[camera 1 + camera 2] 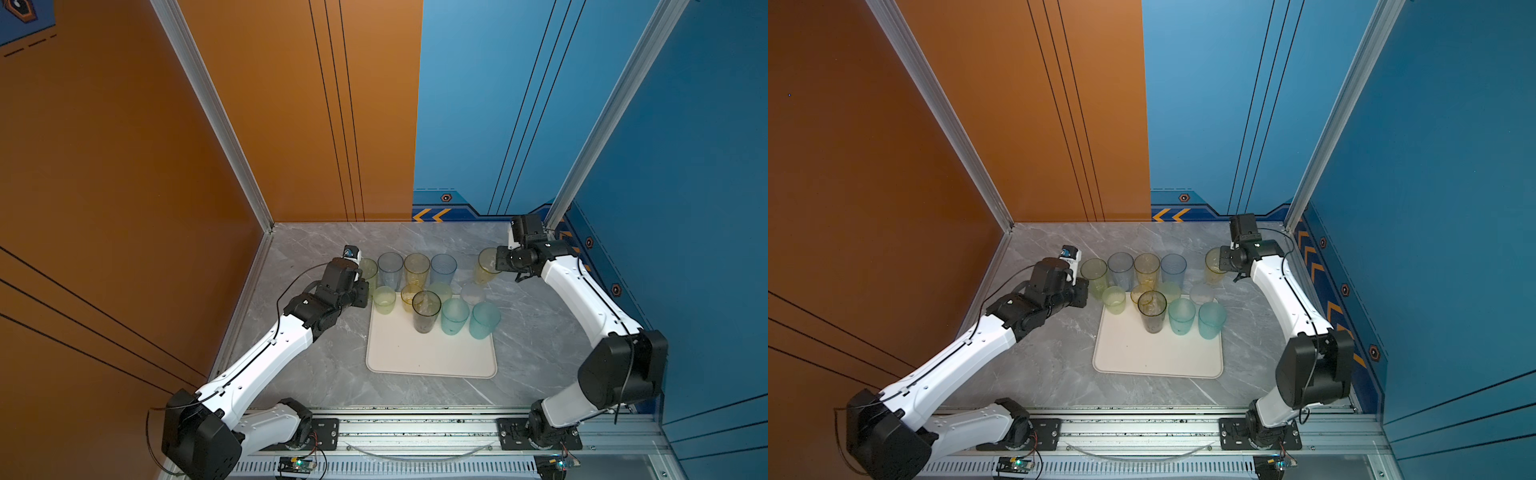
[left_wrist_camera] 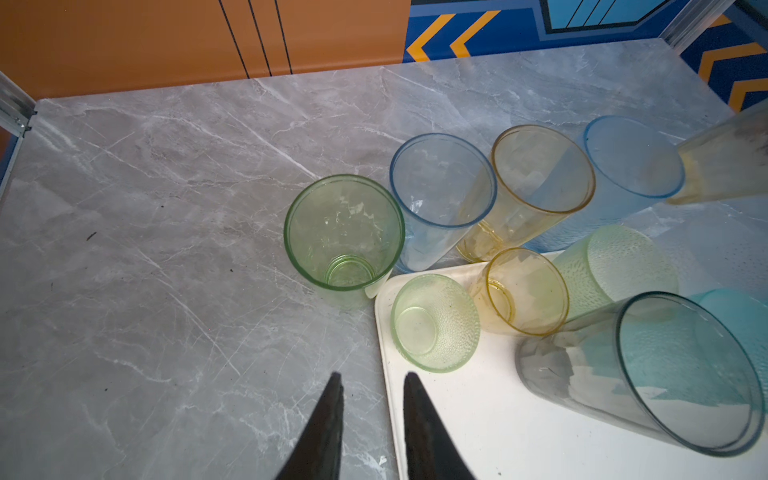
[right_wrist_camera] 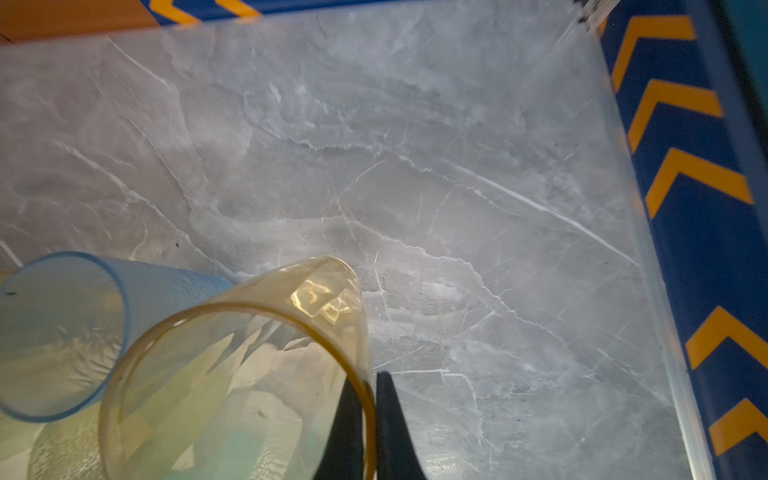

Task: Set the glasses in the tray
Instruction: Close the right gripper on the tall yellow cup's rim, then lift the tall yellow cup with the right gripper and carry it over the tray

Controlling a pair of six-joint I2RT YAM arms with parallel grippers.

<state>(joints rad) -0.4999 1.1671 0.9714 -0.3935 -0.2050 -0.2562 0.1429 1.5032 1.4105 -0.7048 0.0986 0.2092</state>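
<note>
My right gripper (image 3: 369, 384) is shut on the rim of a tall yellow glass (image 3: 232, 374), one finger inside and one outside. In both top views this glass (image 1: 485, 266) (image 1: 1213, 266) is apart from the others, off the tray's far right corner. The cream tray (image 1: 428, 357) (image 1: 1154, 357) holds a smoky grey glass (image 1: 426, 313), two teal ones (image 1: 455, 318) and short green (image 2: 434, 322) and yellow (image 2: 523, 291) ones. A tall green glass (image 2: 345, 232) heads a row on the table behind the tray. My left gripper (image 2: 372, 378) hangs open and empty over the tray's left rim.
Blue (image 2: 440, 187), yellow (image 2: 540, 174) and blue (image 2: 631, 162) tall glasses complete the row on the grey marble table (image 1: 324, 374). Orange and blue walls close the back and sides. Both arm bases sit on a rail (image 1: 415, 432) at the front edge.
</note>
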